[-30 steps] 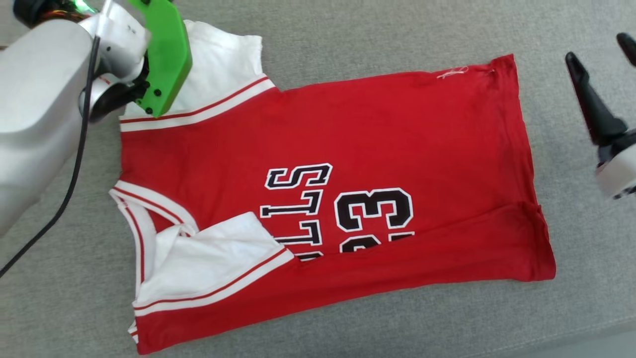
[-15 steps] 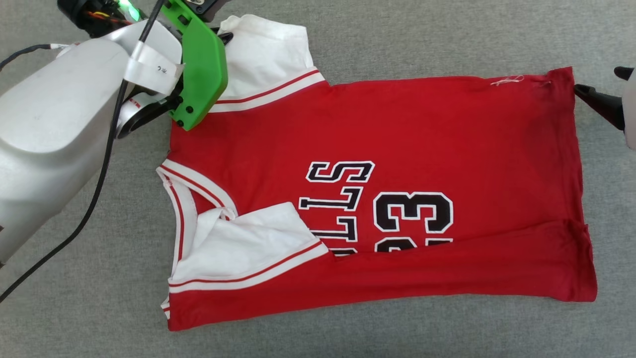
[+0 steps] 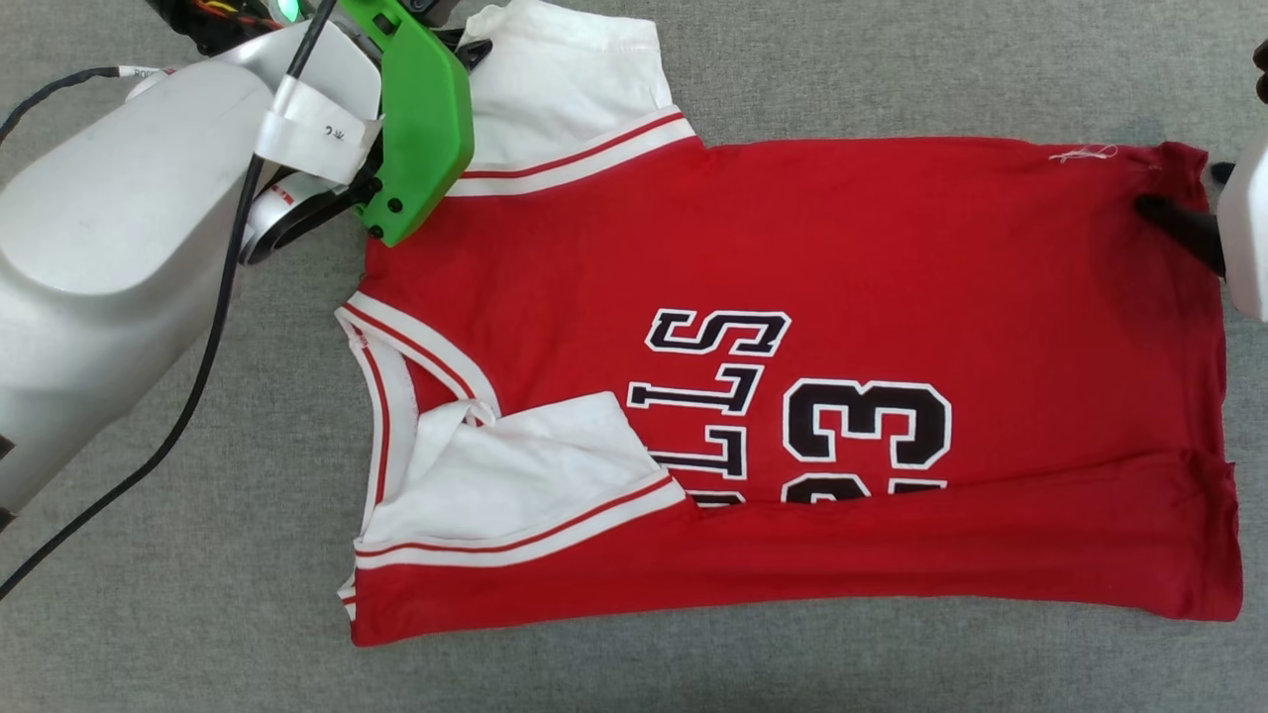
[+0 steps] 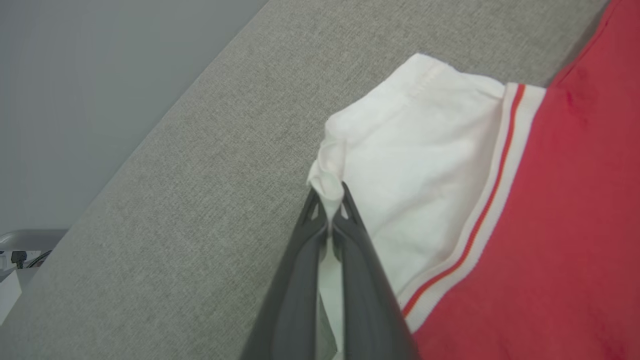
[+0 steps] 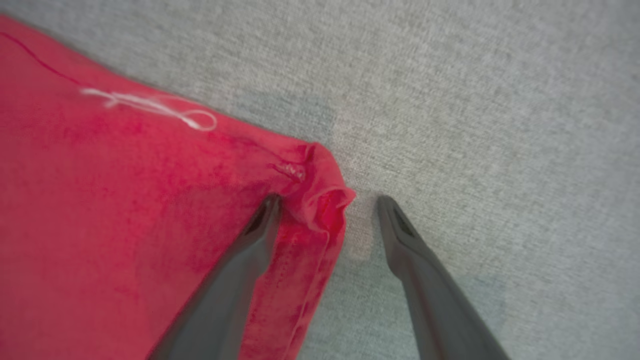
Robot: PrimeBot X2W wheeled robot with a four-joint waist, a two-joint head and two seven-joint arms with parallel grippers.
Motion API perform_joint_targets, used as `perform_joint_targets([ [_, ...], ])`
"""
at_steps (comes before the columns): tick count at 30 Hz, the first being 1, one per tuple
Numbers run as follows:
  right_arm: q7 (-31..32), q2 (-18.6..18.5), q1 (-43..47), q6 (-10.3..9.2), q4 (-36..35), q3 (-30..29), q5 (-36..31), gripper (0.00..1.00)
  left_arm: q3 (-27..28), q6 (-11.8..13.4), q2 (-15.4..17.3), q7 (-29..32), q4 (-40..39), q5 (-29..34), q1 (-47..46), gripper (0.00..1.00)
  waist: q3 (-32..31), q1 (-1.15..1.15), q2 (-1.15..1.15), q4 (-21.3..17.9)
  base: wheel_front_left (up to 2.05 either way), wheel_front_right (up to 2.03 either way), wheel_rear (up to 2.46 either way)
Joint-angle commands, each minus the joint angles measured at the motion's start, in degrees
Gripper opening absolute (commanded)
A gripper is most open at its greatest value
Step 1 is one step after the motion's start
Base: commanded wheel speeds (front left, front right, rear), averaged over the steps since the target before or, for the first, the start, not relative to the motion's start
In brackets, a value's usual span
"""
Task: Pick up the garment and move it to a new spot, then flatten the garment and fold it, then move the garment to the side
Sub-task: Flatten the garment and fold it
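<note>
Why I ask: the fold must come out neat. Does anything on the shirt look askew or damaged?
Yes. A loose white thread lies near the garment's far hem corner, which is curled up. The near white sleeve is folded over the red front, and a near-side fold hides part of the lettering.

The left forearm (image 3: 89, 228) is a smooth, rounded silver-grey shell with a black cable (image 3: 198, 366) running along it and a strip of white tape (image 3: 317, 134) with small dark marks wrapped round that cable. At the wrist is a bright green bracket (image 3: 421, 129) with rounded corners and black screws (image 3: 396, 206), beside a green light (image 3: 289, 10) and red and yellow wires (image 3: 223, 12). The left gripper (image 4: 330, 192) has two long, dark grey fingers (image 4: 295, 280) tapering to notched tips, and the right gripper (image 5: 328, 200) has the same matte dark fingers (image 5: 425, 280) on a white housing (image 3: 1246, 233)
</note>
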Motion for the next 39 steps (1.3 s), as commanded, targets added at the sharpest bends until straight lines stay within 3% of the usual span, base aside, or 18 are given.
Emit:
perform_joint_targets([
  [1, -0.4, 2.42, 3.09, 0.14, 2.28, 3.67, 0.59, 0.0, 0.09, -0.14, 0.3, -0.53, 0.25, 0.75, -0.47, 0.0, -0.33, 0.01, 0.0, -0.33, 0.0, 0.0, 0.0],
  [15, -18.95, -0.87, 3.49, 0.14, 0.17, 3.07, 1.3, 0.0, 0.15, 0.65, 2.72, -6.13, -0.92, -0.22, 5.92, 0.0, -9.27, 0.01, 0.0, -0.96, 0.0, 0.0, 0.0],
  [25, -25.95, -3.08, 11.84, 0.14, -3.78, 2.92, 2.13, 0.0, 0.12, 5.12, 8.05, -8.73, -9.84, -0.69, 16.32, 0.0, -15.69, 0.01, 0.0, -0.97, 0.0, 0.0, 0.0],
  [34, -29.46, -3.56, 22.96, 0.14, -5.89, 0.63, 3.82, 0.0, 0.08, 10.85, 13.12, -9.95, -18.75, -1.65, 28.56, 0.0, -20.32, 0.01, 0.0, -0.48, 0.0, 0.0, 0.0],
  [39, -30.21, -3.54, 29.16, 0.14, -6.28, -0.69, 4.27, 0.0, 0.07, 12.86, 13.95, -10.23, -21.94, -2.4, 35.83, 0.0, -21.51, 0.01, 0.0, -0.26, 0.0, 0.0, 0.0],
])
